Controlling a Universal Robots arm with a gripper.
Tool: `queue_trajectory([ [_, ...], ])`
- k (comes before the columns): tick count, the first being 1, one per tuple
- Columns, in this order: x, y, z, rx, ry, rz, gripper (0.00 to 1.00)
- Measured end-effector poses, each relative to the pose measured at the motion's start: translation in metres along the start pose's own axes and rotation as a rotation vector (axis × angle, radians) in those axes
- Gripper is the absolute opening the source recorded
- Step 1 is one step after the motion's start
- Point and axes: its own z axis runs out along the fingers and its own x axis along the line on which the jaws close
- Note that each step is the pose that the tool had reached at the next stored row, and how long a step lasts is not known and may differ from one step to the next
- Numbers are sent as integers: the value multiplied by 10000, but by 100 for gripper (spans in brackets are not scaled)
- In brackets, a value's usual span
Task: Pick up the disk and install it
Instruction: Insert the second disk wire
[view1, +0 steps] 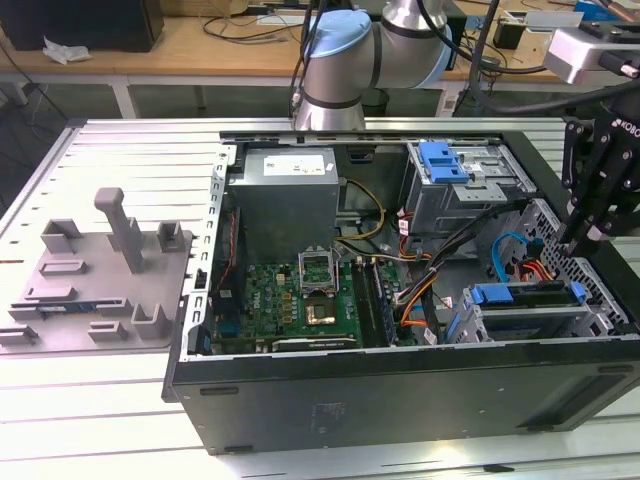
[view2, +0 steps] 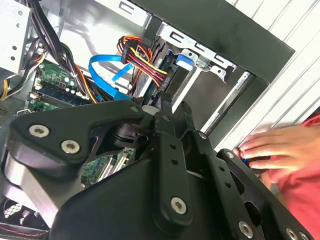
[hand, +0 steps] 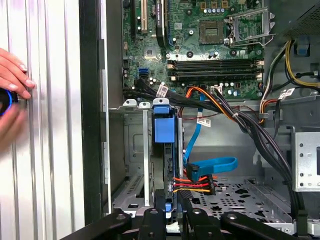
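Well, on the exterior view's left the grey moulded fixture (view1: 100, 270) sat on the ribbed table (view1: 130, 150), its upright posts bare. Just beside it, the open computer case (view1: 400, 385) lay on its side. Inside, nearest the fixture, I could see the green motherboard (view1: 290, 300) with the grey power supply (view1: 290, 195) behind it. Further across stood a metal drive cage with a blue latch (view1: 445, 160) on top, and bundles of cables ran down from it toward the near wall.

The disk (view1: 525, 296) was at the case's near corner, on the exterior view's right, standing on edge in the metal bay with its blue carrier rail uppermost. In the first wrist view it sat between the bay's walls, and a flat blue cable (hand: 212, 165) and a plug with red, yellow and orange wires (hand: 192, 185) met its end.

The gripper (view1: 590, 238) hung right over that bay, at the exterior view's far right. It was only a little way open, and it had hold of nothing.

In both wrist views a person's hand (hand: 12, 80) rested on the table outside the case wall, over something blue.
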Motion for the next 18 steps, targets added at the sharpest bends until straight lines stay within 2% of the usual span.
queue_trajectory([
  [7,0,-1,0,5,1,1,24],
  [8,-9,-1,-1,5,20,3,24],
  [10,-56,-2,-2,9,134,0,24],
  [11,-138,-1,-3,14,308,1,24],
  [12,-204,1,-4,20,594,2,24],
  [14,-285,3,-1,11,1182,-55,24],
  [15,-318,4,1,17,1290,-79,24],
  [16,-357,6,6,24,1434,-99,24],
  [18,-387,6,13,31,1525,-122,24],
])
